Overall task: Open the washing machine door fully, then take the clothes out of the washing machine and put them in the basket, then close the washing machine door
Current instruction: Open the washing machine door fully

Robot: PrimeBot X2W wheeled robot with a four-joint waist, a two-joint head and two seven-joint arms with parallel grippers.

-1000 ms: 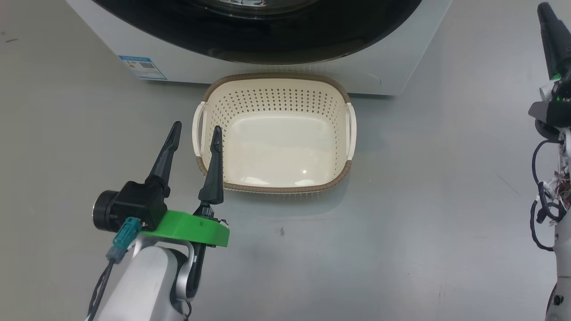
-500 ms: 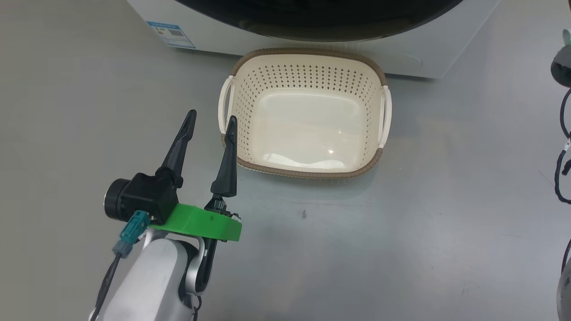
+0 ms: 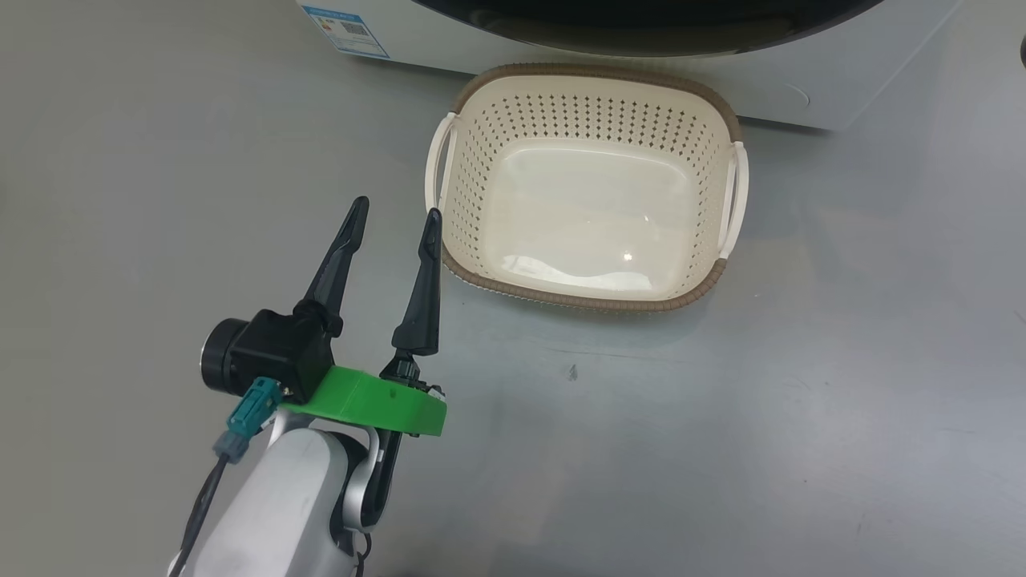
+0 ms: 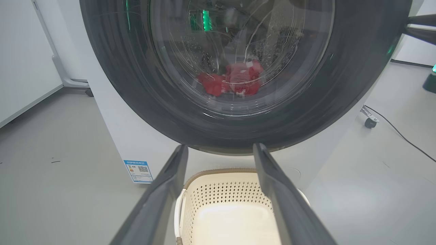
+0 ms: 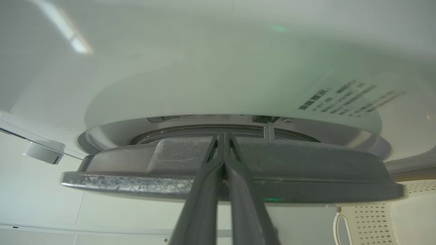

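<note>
The cream basket (image 3: 473, 160) stands empty on the floor right in front of the white washing machine (image 3: 449, 40). My left gripper (image 3: 397, 216) hovers open just left of the basket's near left corner, nothing between its fingers. In the left wrist view that gripper (image 4: 220, 147) points at the washing machine door (image 4: 112, 68), and the red clothes (image 4: 235, 81) lie behind its glass. My right gripper (image 5: 223, 137) is shut, empty, its tips against the door's rim (image 5: 306, 163), seen edge-on. Its dark fingers (image 4: 420, 29) reach in at the door's right edge. Whether the door stands ajar I cannot tell.
A blue sticker (image 3: 346, 20) marks the washer's lower left corner. Bare grey floor (image 3: 721, 441) surrounds the basket. A caster wheel (image 4: 369, 122) with a black cable sits on the floor right of the washer. A white wall (image 4: 20, 61) rises at the left.
The head camera has moved, so basket and washer sit higher and further right in the picture and the right arm has left its edge. The left gripper stays open.
</note>
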